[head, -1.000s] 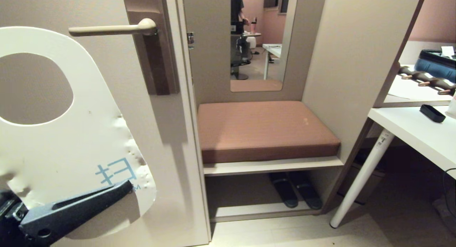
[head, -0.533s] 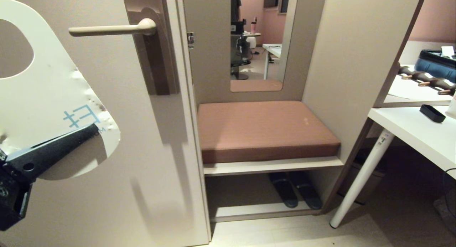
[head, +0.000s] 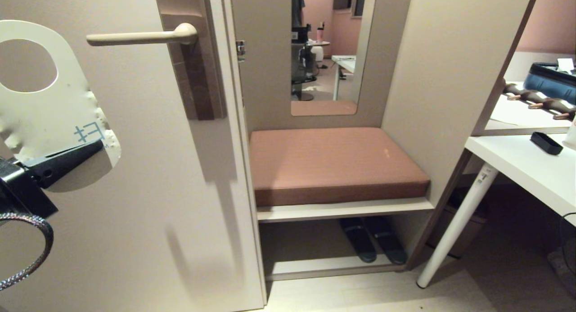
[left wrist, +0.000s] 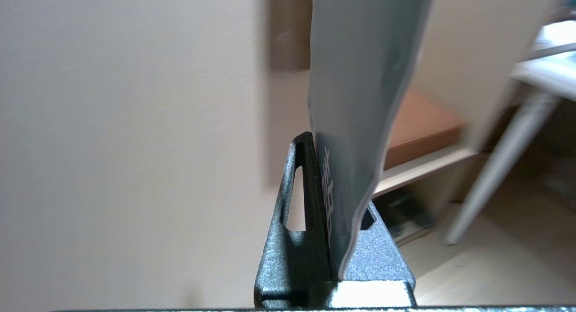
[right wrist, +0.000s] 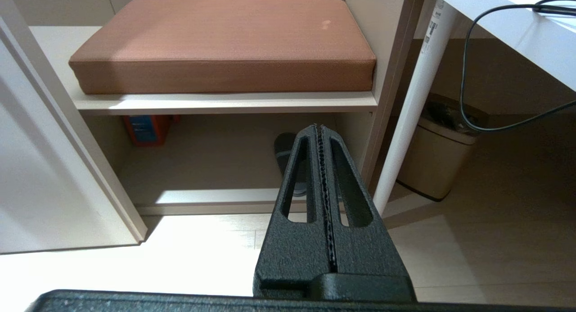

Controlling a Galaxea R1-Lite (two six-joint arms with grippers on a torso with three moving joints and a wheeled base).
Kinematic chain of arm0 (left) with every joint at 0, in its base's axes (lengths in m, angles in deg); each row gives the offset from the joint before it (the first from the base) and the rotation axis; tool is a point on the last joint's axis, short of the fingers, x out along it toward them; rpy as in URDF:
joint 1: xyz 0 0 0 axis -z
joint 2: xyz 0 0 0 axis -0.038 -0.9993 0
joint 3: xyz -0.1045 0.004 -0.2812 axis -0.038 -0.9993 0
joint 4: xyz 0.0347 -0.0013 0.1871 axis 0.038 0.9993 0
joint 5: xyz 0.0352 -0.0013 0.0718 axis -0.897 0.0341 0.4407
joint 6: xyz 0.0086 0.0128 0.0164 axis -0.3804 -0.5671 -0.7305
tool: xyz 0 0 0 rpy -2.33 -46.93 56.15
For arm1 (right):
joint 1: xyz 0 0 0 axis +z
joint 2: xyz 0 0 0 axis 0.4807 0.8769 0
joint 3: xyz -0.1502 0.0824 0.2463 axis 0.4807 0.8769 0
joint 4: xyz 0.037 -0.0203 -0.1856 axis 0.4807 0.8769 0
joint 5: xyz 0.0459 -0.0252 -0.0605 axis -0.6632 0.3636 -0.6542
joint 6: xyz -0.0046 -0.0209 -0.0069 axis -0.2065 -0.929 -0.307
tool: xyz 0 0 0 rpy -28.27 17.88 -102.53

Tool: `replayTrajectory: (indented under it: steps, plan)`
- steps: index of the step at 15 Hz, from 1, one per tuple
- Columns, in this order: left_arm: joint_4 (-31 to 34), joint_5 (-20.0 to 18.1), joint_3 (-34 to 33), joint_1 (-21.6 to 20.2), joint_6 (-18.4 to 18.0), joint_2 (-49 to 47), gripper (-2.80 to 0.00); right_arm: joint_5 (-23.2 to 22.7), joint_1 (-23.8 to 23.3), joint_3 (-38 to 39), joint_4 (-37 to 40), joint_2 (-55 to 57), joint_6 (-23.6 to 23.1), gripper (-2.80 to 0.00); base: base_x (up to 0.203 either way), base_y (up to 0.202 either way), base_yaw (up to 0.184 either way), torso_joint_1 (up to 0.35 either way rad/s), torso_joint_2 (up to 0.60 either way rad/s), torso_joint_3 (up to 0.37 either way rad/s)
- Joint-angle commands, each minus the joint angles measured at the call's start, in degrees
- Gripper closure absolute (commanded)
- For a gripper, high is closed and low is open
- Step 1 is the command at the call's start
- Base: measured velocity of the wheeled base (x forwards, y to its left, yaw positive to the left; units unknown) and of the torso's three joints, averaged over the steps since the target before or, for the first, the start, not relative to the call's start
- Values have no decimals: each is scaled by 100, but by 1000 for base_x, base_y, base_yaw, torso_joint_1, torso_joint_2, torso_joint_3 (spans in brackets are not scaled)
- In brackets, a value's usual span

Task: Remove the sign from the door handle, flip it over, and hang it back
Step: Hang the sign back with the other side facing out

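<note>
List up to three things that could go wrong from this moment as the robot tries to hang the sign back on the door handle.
1. The left pincer pinches only the bottom end of the sign, so the card may flex or slip.
2. The sign's hole sits left of and slightly below the tip of the door handle, so its rim may hit the lever and miss.
3. The sign's edge is dented, so it might crumple further.

dented glossy card sign (head: 54, 109), smooth matt door handle (head: 139, 36), woven cloth cushion (head: 333, 163)
</note>
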Motion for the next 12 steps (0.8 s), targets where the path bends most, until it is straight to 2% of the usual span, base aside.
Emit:
replayTrajectory:
  steps: [1,5,9,12]
  plan:
    - [435,270,498,-175,-78,-380,0,0,2,0,3,-2,1,0,0,0,0,0,0,0]
    - [529,960,1186,-201,-437,-1065,0,0,2,0,3,-2,1,0,0,0,0,0,0,0]
    - [628,1208,1761,-216,-552,-1593,0,0,-2,0,3,-2,1,0,0,0,0,0,0,0]
    - [629,1273,1882,-211,-620,-1733,0,0,2,0,3,-2,1,0,0,0,0,0,0,0]
